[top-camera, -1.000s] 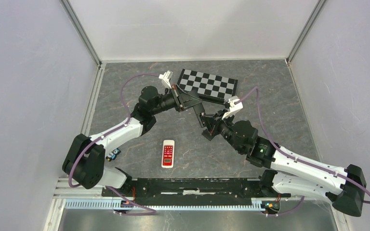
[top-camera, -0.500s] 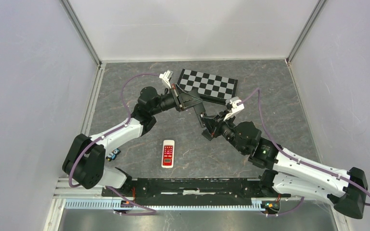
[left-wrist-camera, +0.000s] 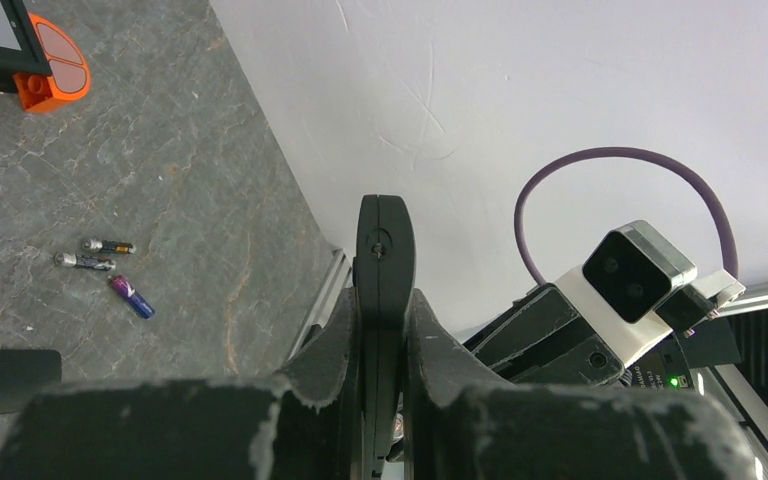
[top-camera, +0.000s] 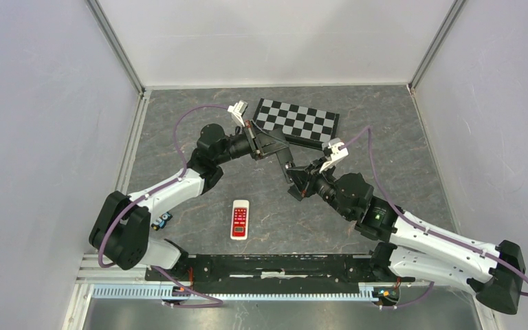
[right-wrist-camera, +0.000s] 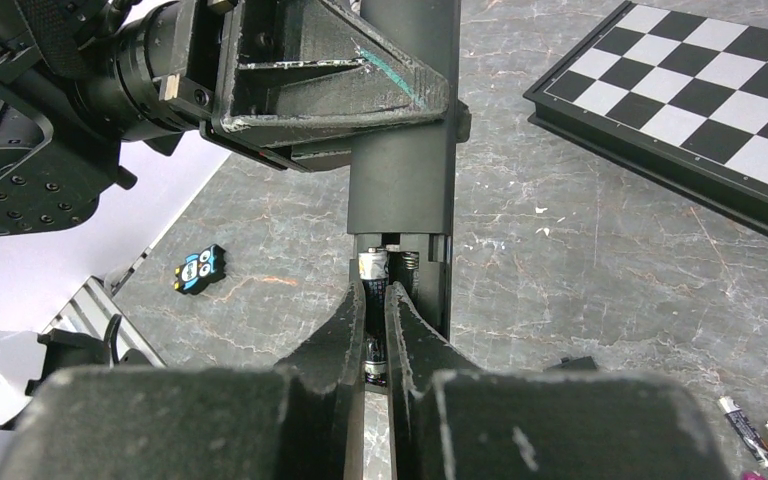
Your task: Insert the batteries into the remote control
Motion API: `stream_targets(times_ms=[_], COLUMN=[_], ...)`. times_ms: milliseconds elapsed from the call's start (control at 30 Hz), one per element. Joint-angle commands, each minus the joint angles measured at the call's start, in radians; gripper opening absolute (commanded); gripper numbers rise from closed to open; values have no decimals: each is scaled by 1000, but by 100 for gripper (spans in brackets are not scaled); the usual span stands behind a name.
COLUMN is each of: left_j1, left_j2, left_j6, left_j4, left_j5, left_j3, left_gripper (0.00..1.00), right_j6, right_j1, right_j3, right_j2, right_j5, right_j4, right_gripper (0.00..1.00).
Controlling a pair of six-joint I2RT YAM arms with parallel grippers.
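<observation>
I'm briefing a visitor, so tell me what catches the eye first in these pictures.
Above the middle of the table, the left claw clamps a black remote while the right claw holds a battery at its open compartment. Behind them lies a checkerboard. A white remote lies alone on the near side.

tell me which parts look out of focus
Top external: sharp, evenly lit, soft shadows on the grey marbled table. Left wrist: the left claw gripping the slim black remote control looks soft; the small purplish cylindrical batteries are crisp. Right wrist: the right claw pinching one battery is soft; the black-and-white checkered board is sharp.
</observation>
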Motion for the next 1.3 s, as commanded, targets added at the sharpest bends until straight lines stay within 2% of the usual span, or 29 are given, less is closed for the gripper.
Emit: stream_targets(times_ms=[0, 467, 733, 867, 1133, 1267], left_j1=[7, 22, 39, 47, 59, 60], left_j2=[-27, -30, -41, -44, -47, -49], left_j6=[-76, -102, -108, -101, -81, -80], left_j4=[126, 165, 178, 178, 227, 258], left_j5=[-35, -45, -51, -42, -9, 9], left_j3=[30, 33, 32, 30, 19, 11], left_gripper=[2, 2, 2, 2, 2, 2], right_j6=[2, 90, 167, 166, 159, 167], right_j1=[0, -44, -76, -79, -102, -112], right_j3=[-19, 32, 7, -1, 67, 70], right_j2=[36, 111, 149, 162, 234, 254], right_j5=[-60, -166, -197, -231, -270, -258], right_j4=[-129, -308, -359, -344, -453, -474], right_gripper=[0, 0, 0, 0, 0, 3])
